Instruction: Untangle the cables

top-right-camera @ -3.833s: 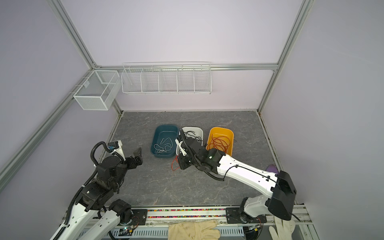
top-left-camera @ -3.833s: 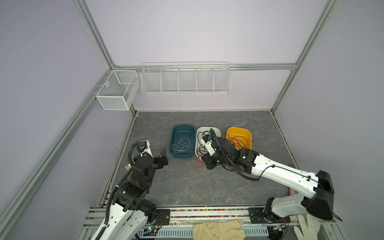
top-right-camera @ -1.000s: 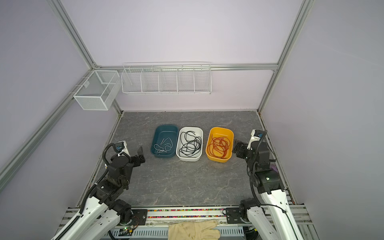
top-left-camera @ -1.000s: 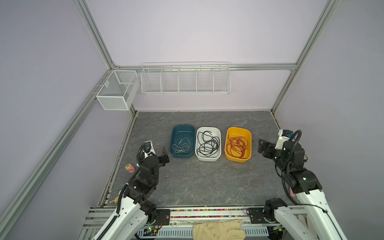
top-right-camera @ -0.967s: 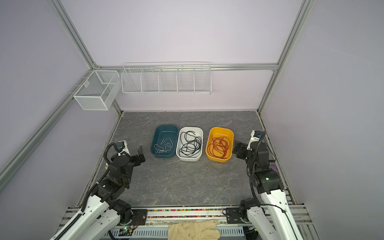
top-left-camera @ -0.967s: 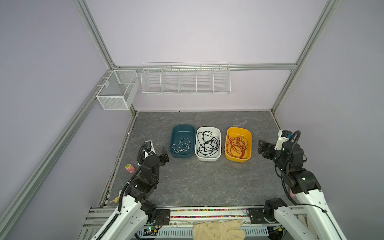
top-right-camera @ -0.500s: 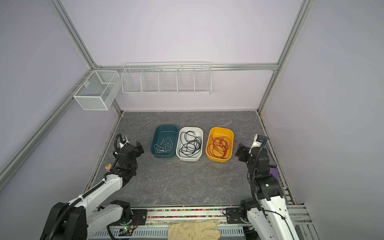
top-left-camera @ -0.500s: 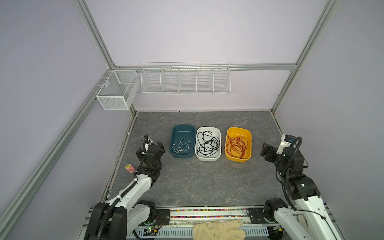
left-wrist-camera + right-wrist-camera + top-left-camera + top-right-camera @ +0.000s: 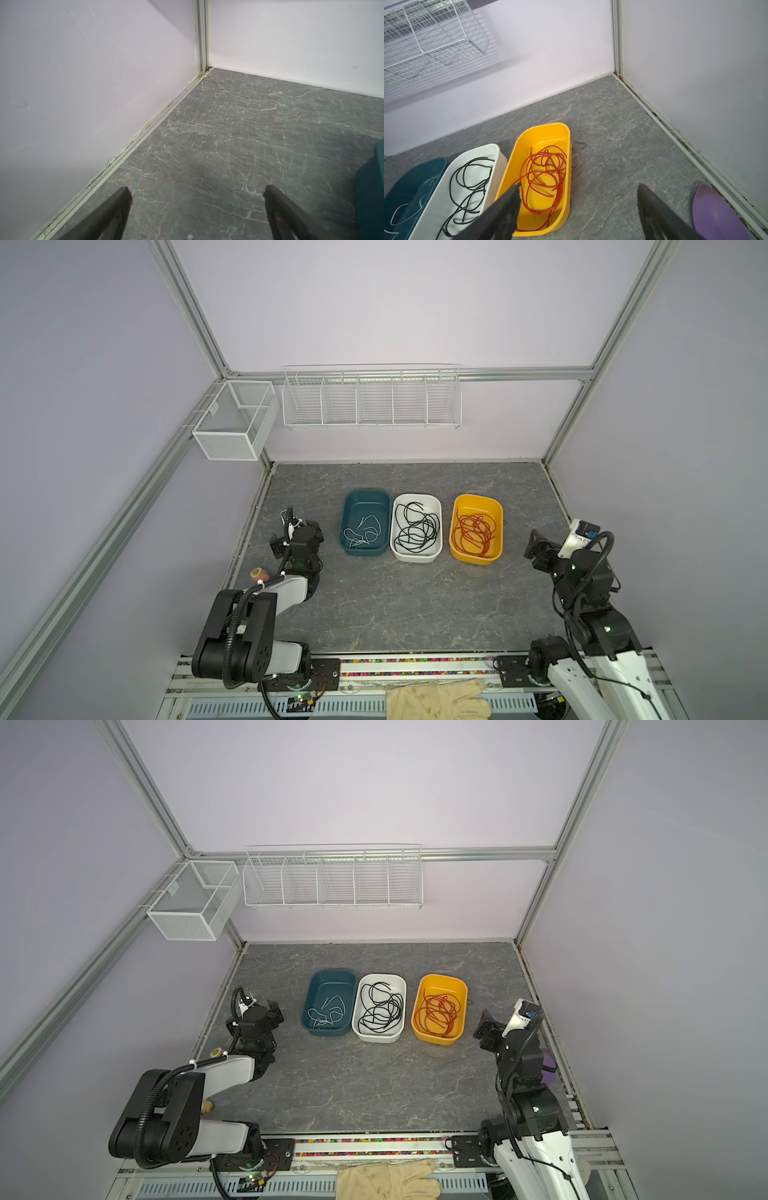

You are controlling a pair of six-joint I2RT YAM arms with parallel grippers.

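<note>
Three cables (image 9: 415,526) are lying in separate tubs (image 9: 415,559); I am judging untangling done, parking next; my left gripper (image 9: 196,190) at nine o'clock, right gripper (image 9: 578,185) at three, are gaping empty.

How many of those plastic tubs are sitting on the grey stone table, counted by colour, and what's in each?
Teal plastic tub, holding thin white cables: 1
White plastic tub, holding thin black cables: 1
Yellow plastic tub, holding thin red cables: 1
Total: 3 tubs
</note>
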